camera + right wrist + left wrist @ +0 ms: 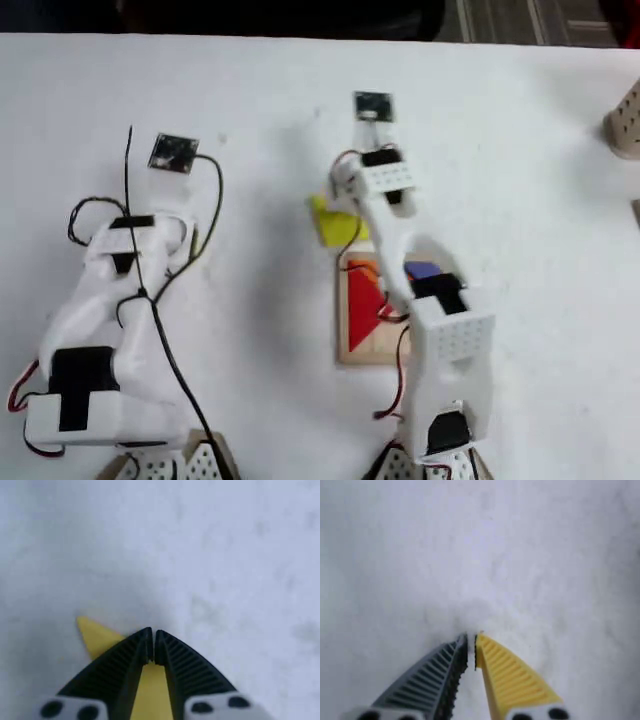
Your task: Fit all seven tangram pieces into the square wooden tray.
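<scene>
The square wooden tray [352,352] lies at centre right in the high view, holding a red triangle [360,302], an orange piece [366,268] and a blue piece [424,270]. The right arm [400,235] reaches over the tray and hides part of it. A yellow piece [336,226] lies on the white table just beyond the tray's far edge. My right gripper [152,647] is shut, its black fingers directly over that yellow piece [95,632], which pokes out to one side. My left gripper [471,645], with one grey and one yellow finger, is shut over bare table.
The left arm [125,290] is folded at the left of the table with a black cable [165,345] draped across it. A perforated wooden object [625,120] stands at the far right edge. White tabletop stretches between the arms and along the far side.
</scene>
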